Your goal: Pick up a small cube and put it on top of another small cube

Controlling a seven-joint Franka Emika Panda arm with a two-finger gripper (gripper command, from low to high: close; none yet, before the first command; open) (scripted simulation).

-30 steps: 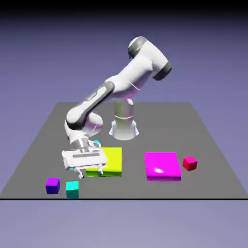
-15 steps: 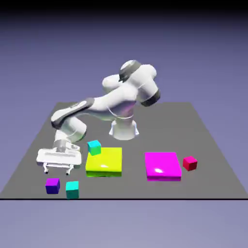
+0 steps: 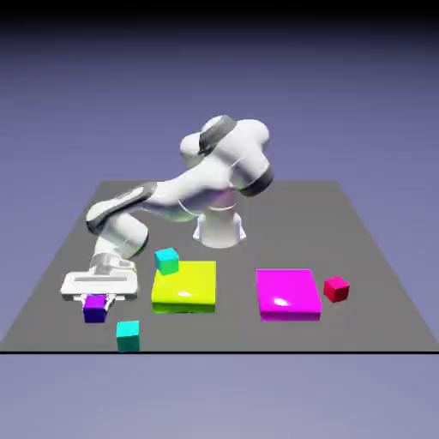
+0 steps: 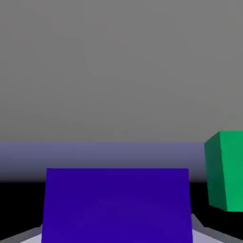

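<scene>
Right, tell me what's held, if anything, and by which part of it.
The purple cube, by two opposite sides, between the fingers.

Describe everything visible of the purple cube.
The purple cube has plain, slightly glossy faces, sharp straight edges and no markings. The gripper holds it, a fingertip on either side. In the exterior view it sits upright, left of and farther back than the front teal cube. Whether it clears the table is hard to tell.

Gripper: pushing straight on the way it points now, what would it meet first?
Probably the flat dark grey tabletop, touched first by the small purple cube in the gripper; how close it is, I can't tell.
</scene>
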